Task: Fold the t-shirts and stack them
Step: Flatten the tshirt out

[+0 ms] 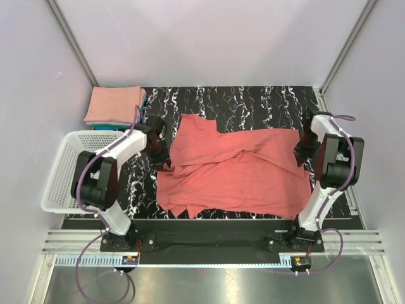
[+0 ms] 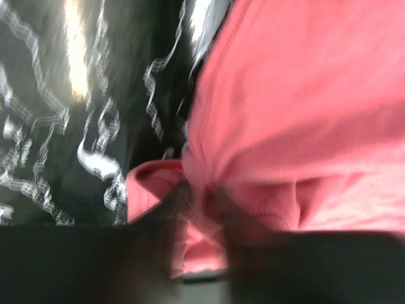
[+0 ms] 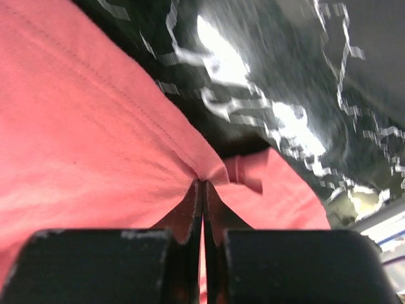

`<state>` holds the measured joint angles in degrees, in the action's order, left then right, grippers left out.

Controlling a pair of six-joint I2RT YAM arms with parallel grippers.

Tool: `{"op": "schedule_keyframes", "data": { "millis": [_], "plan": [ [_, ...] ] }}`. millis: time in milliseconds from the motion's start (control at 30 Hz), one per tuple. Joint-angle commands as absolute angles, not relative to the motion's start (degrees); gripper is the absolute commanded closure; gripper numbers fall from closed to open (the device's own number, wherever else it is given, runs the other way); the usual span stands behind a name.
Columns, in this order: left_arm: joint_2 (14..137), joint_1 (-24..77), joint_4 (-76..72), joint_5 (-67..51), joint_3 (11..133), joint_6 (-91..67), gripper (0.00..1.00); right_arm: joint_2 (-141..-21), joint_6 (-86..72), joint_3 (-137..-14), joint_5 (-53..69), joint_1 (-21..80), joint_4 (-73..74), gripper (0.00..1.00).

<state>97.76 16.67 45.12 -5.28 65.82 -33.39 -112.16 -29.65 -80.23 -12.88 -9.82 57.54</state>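
Note:
A coral-red t-shirt (image 1: 234, 171) lies spread and wrinkled on the black marbled table (image 1: 253, 104). My left gripper (image 1: 162, 159) sits at the shirt's left edge. In the blurred left wrist view its gripper (image 2: 199, 196) is slightly open around a bunched fold of the shirt (image 2: 297, 114). My right gripper (image 1: 299, 154) is at the shirt's right edge. The right wrist view shows that gripper (image 3: 202, 185) shut, pinching the hem of the shirt (image 3: 82, 139). A folded salmon-pink t-shirt (image 1: 114, 104) tops a stack at the back left, with a teal one (image 1: 144, 101) showing beneath.
A white mesh basket (image 1: 66, 171) stands left of the left arm, just in front of the folded stack. Grey walls close in the table on the left, right and back. A metal rail (image 1: 209, 244) runs along the near edge by the arm bases.

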Motion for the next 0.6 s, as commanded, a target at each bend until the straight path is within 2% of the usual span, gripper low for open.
{"op": "schedule_keyframes", "data": {
  "millis": [0, 33, 133, 167, 367, 567],
  "plan": [
    [92.1, 15.9, 47.7, -4.0, 66.7, -35.2, 0.54, -104.8, -30.2, -78.0, -11.1, -10.1, 56.4, 0.94],
    [91.6, 15.6, 48.1, -4.7, 68.1, -35.4, 0.49, -103.4, -30.1, -78.5, -10.4, -10.0, 56.8, 0.83],
    [92.9, 14.5, 49.7, -6.1, 78.6, -36.0, 0.32, -103.0, -30.8, -85.7, -10.1, -10.1, 59.4, 0.65],
    [94.2, 14.2, 49.7, -7.0, 81.7, -36.5, 0.31, -103.6, -31.1, -87.7, -10.2, -10.1, 60.2, 0.62],
    [111.1, 13.9, 40.7, -6.9, 102.6, -36.8, 0.32, -112.0, -29.9, -100.1, -4.0, -10.1, 57.3, 0.55],
    [133.0, 11.2, 51.4, -6.3, 129.2, -43.9, 0.31, -125.8, -38.7, -117.8, -5.4, -10.2, 66.7, 0.52]
  ]
}}
